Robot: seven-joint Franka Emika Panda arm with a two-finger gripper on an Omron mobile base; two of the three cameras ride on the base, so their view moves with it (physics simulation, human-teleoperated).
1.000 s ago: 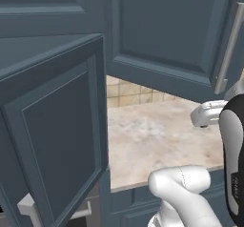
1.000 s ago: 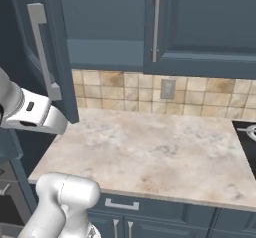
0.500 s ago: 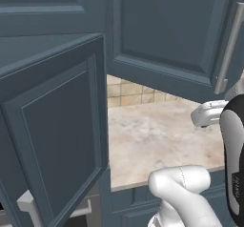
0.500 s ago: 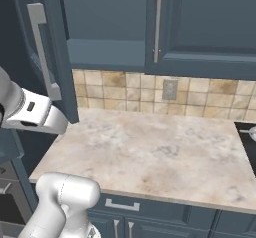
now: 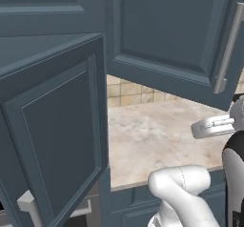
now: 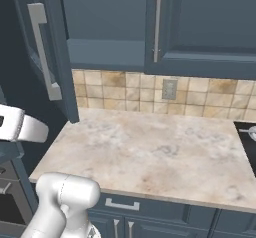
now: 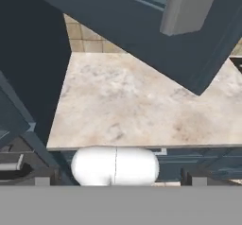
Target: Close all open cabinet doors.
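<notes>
Honestly, I cannot tell whether my gripper is open or closed: in the hand view its tips are hard to make out at the bottom, and my arm (image 5: 183, 192) is cut off at the picture edges. Two cabinet doors stand open above the counter (image 6: 150, 147): one (image 5: 57, 140) swung out at its left end, its top cut off, and another (image 5: 176, 35) hanging over its middle with a silver handle (image 5: 228, 54). Behind that door the cabinet (image 6: 107, 29) shows a bare shelf, while the door (image 6: 200, 24) to the right of it is shut.
</notes>
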